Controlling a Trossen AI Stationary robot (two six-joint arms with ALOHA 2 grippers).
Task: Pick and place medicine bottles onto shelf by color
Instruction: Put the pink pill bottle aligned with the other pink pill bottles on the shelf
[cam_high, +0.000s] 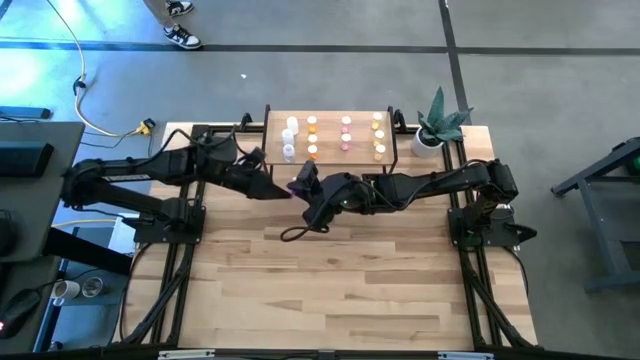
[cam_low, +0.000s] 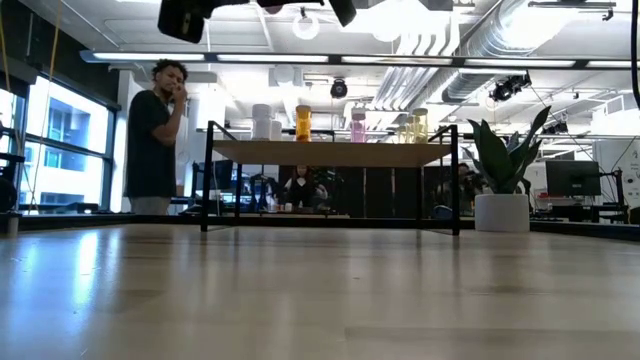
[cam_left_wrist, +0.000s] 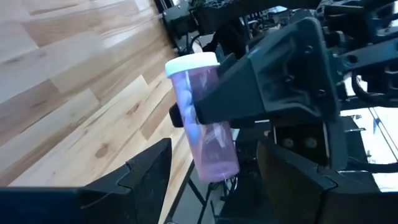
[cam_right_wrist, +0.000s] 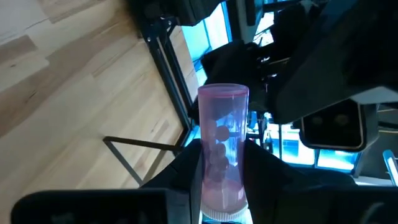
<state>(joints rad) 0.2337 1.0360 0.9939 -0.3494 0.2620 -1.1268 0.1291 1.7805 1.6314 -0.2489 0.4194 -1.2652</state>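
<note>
Pink translucent medicine bottle, pinched by right pincer, should seat squarely between spread left pincer before release.

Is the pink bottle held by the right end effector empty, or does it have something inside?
Not empty. The pink bottle, gripped near its white cap by the right end effector, shows several round pills through its translucent wall; the left wrist view shows them too.
</note>
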